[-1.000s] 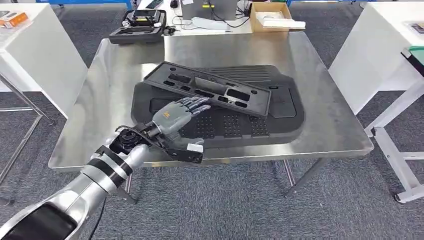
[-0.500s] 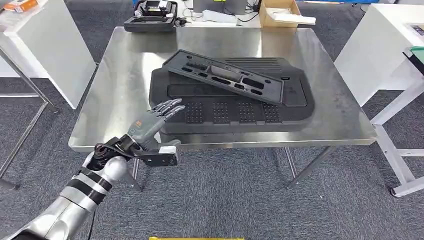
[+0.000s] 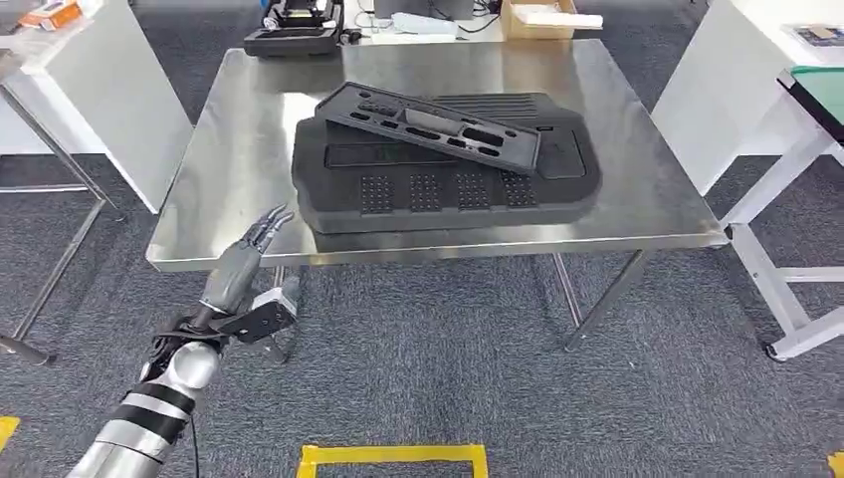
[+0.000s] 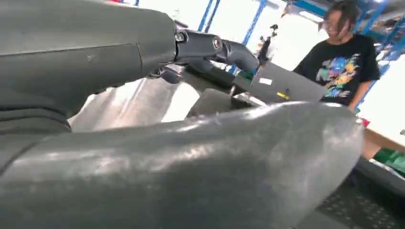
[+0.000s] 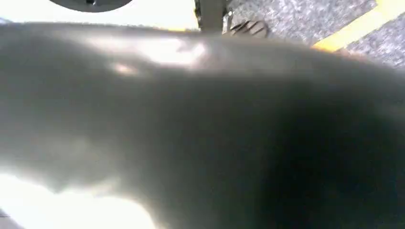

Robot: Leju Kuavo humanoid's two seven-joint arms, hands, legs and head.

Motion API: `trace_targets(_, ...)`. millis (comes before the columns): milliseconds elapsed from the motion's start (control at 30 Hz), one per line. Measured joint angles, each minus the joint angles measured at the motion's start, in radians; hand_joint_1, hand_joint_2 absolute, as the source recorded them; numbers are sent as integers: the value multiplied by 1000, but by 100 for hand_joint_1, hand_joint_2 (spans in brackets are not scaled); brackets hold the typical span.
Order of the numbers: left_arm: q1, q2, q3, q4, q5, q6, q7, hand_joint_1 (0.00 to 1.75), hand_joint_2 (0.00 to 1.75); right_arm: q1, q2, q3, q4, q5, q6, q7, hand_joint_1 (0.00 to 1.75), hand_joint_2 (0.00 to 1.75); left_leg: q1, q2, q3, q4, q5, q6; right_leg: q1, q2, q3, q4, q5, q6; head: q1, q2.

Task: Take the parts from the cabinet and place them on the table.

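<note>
You have no writing you can read here: a small pale label sits on a grey box (image 4: 286,86) in the left wrist view, but it is too blurred to make out. On the steel table (image 3: 219,169), whose brushed top shines and mirrors the light, two black parts lie stacked. The lower one is a large moulded panel (image 3: 448,189), matte, with rounded corners, a ribbed patch near its far edge and four squares of small dots along its near edge. Across its far half rests a long narrow tray (image 3: 428,124), also matte black, with a row of oblong cut-outs, lying at a slant. Your left hand (image 3: 239,264) is off the table, just in front of its near left edge, holding nothing; its dark fingers (image 3: 271,221) are stretched out straight and close together, pointing up toward the table edge. The right wrist view gives a dark, glossy blur close to the lens, so you cannot tell how the right hand's fingers lie. Past the table's far edge stand an open black case (image 3: 294,25) with dark items in it that cannot be made out and a cardboard box (image 3: 542,18) holding white sheets. The floor is grey carpet (image 3: 448,378) with yellow tape (image 3: 393,456) marked on it. A person in a black printed T-shirt (image 4: 346,67) stands beyond the table.
</note>
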Motion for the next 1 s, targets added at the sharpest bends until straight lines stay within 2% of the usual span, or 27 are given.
trace_targets(33,11,-1,18,2,26,5,2,0,0,1,2,-3,0,4,0,-2,0,0,2,-1,-15,77,-47,-6,0,1,-13,1,10,0,1,0)
trace_targets(67,22,-5,42,5,56,10,0,0,0,1,3,-7,0,7,0,-3,0,0,4,-1,-25,140,-65,-12,0,2,-26,3,19,4,0,0)
trace_targets(100,33,-9,67,14,93,11,-6,0,0,2,6,-10,0,11,0,-3,0,0,8,-1,-19,169,-56,-17,-2,2,-38,5,26,6,0,0)
trace_targets(133,44,-14,95,26,132,10,-14,0,0,4,8,-15,0,15,0,-3,0,0,13,-1,9,151,-32,-22,-5,2,-49,9,31,14,0,0)
trace_targets(167,53,-21,123,39,169,-2,-21,0,0,5,11,-19,0,18,0,-3,0,0,18,0,59,94,-1,-28,-10,2,-60,16,35,20,0,0)
trace_targets(200,61,-26,157,59,208,-20,-30,0,0,4,14,-25,0,23,0,-3,0,0,24,2,123,8,20,-37,-15,2,-71,27,37,23,1,0)
trace_targets(233,66,-32,187,82,238,-32,-39,0,0,3,14,-31,-1,26,0,-4,0,0,28,2,168,-70,-5,-49,-14,1,-82,41,39,28,-1,0)
trace_targets(267,72,-40,217,110,265,-44,-49,0,0,3,9,-38,-4,29,0,-5,0,0,16,-5,182,-85,-13,-40,-9,3,-96,49,41,32,-9,0)
trace_targets(300,89,-44,254,140,290,-52,-64,0,0,3,15,-44,-5,32,0,-6,0,0,16,-8,172,-79,-6,-22,-5,6,-97,50,46,39,-5,0)
trace_targets(367,111,-53,307,193,307,-59,-99,0,0,4,19,-55,-5,37,0,-8,0,0,11,-7,159,-79,-1,-6,-5,9,-103,46,60,57,-4,0)
trace_targets(400,118,-59,322,212,308,-60,-106,0,0,8,21,-60,-4,39,0,-8,0,0,10,-5,151,-85,9,9,-6,9,-108,46,65,65,-5,0)
trace_targets(433,119,-66,336,227,310,-61,-111,0,0,9,22,-65,-5,40,0,-9,0,0,11,-4,140,-86,21,26,-12,8,-126,60,44,63,-6,0)
trace_targets(467,120,-68,347,237,312,-61,-113,0,0,9,24,-66,-5,41,0,-9,0,0,11,-4,127,-87,30,38,-10,8,-146,101,2,55,-1,0)
trace_targets(533,121,-74,364,254,312,-61,-113,0,0,5,25,-70,-5,42,0,-9,0,0,6,-4,101,-86,50,46,-8,8,-197,255,-90,44,3,0)
trace_targets(567,122,-74,369,260,312,-61,-113,0,0,4,25,-73,-5,43,0,-9,0,0,4,-3,87,-86,59,48,-8,8,-216,327,-120,45,3,0)
trace_targets(600,122,-77,376,270,312,-61,-112,0,0,4,26,-75,-5,44,0,-9,0,0,1,-2,74,-86,70,48,-8,8,-215,361,-124,50,3,0)
trace_targets(633,122,-79,380,275,312,-61,-106,0,0,4,26,-76,-5,44,0,-9,0,0,-1,-2,61,-86,80,47,-6,8,-193,345,-110,56,3,0)
trace_targets(667,122,-80,385,278,313,-62,-95,0,0,4,26,-78,-5,44,0,-8,0,0,-3,-3,52,-86,88,47,-3,8,-161,305,-92,60,3,0)
trace_targets(700,123,-84,394,287,330,-75,-73,0,0,2,27,-81,-5,47,0,-8,0,0,-6,-4,38,-86,100,45,2,8,-92,212,-61,61,3,0)
trace_targets(733,126,-88,405,298,346,-85,-60,0,0,-1,28,-82,-6,49,0,-5,0,0,-6,-4,30,-86,109,43,10,9,-26,123,-51,51,3,0)
trace_targets(767,133,-93,419,316,366,-98,-58,0,0,-6,27,-83,-8,52,0,-2,0,0,-5,-2,25,-87,118,38,18,7,29,29,-87,26,2,0)
trace_targets(800,138,-94,436,346,386,-110,-65,0,0,-7,29,-85,-9,55,1,0,0,0,-5,2,30,-97,128,29,21,5,37,32,-70,33,-1,0)
trace_targets(867,143,-97,474,422,413,-129,-74,0,0,-3,34,-90,-9,63,1,7,0,0,0,7,36,-107,147,17,28,8,24,24,-59,26,7,0)
trace_targets(900,150,-103,495,463,433,-143,-76,0,0,-3,36,-91,-9,70,1,15,0,0,-1,7,39,-116,159,11,29,8,19,16,-47,20,5,0)
trace_targets(933,154,-106,506,487,439,-148,-79,0,0,-2,40,-92,-9,74,1,21,0,0,-1,6,32,-118,159,6,9,6,23,-3,-29,13,5,0)
trace_targets(967,153,-106,523,524,447,-154,-80,0,0,-3,48,-93,-9,80,2,29,0,0,0,2,26,-98,117,1,8,0,26,-3,-19,11,6,0)
trace_targets(1000,153,-106,551,602,455,-157,-67,0,0,-3,53,-95,-9,91,2,45,0,0,1,2,13,-44,49,-1,6,0,3,-3,-10,-3,0,0)
